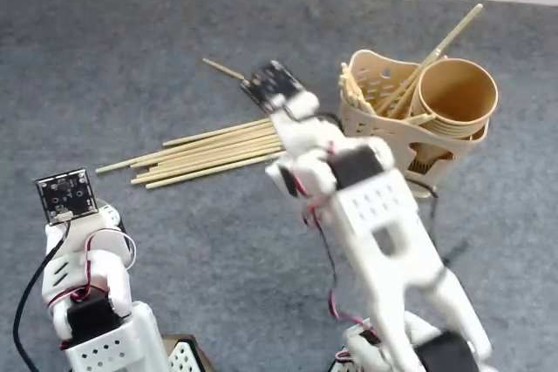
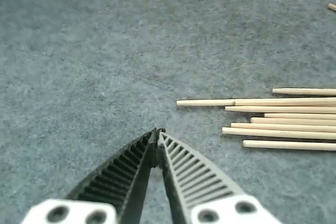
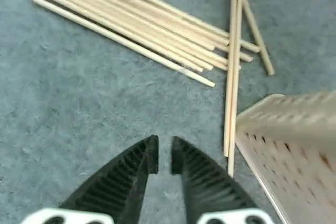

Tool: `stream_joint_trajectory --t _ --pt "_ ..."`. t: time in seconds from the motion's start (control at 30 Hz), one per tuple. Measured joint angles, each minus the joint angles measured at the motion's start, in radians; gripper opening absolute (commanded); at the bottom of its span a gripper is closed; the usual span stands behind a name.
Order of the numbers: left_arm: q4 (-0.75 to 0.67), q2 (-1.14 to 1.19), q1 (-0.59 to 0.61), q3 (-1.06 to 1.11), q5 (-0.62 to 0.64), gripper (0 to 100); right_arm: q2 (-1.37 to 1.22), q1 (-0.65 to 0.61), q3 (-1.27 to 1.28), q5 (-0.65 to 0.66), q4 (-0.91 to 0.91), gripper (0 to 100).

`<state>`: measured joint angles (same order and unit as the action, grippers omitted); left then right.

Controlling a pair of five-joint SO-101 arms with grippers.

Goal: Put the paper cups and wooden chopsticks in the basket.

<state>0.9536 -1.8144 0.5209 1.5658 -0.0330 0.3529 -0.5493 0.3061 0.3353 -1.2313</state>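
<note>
Soft, even light casting only faint shadows

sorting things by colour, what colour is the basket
Cream, with perforated walls; the basket shows best in the high view.

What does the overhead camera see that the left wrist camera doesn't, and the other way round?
From above: the basket holding stacked paper cups and a few chopsticks, with the right arm beside it. From the left wrist: the left gripper up close, shut. Both: the pile of loose chopsticks lying on the grey mat.
</note>
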Motion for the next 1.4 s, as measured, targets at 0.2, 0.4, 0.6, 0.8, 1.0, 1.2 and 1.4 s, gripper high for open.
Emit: stream_joint_trajectory --t 0.2,0.4,0.6,0.8,1.0,1.2,1.4 --pt "0.000 0.000 0.000 0.000 0.000 1 -0.275 -0.002 -0.187 0.000 0.000 17.1" --pt "0.000 0.000 0.000 0.011 0.000 1 -0.525 -0.002 -0.370 0.000 0.000 19.7" --pt "0.000 0.000 0.000 0.009 0.000 1 -0.786 0.029 -0.609 0.000 0.000 19.5" --pt "0.000 0.000 0.000 0.009 -0.002 1 -0.887 0.043 -0.783 0.000 -0.083 19.5" --pt "0.000 0.000 0.000 0.009 -0.002 1 -0.887 0.066 -0.822 0.000 -0.107 19.5" --pt "0.000 0.000 0.000 0.009 -0.002 1 -0.887 0.081 -0.822 0.081 -0.130 19.5" --pt "0.000 0.000 0.000 0.009 -0.002 1 -0.887 0.081 -0.822 0.135 -0.221 19.5"
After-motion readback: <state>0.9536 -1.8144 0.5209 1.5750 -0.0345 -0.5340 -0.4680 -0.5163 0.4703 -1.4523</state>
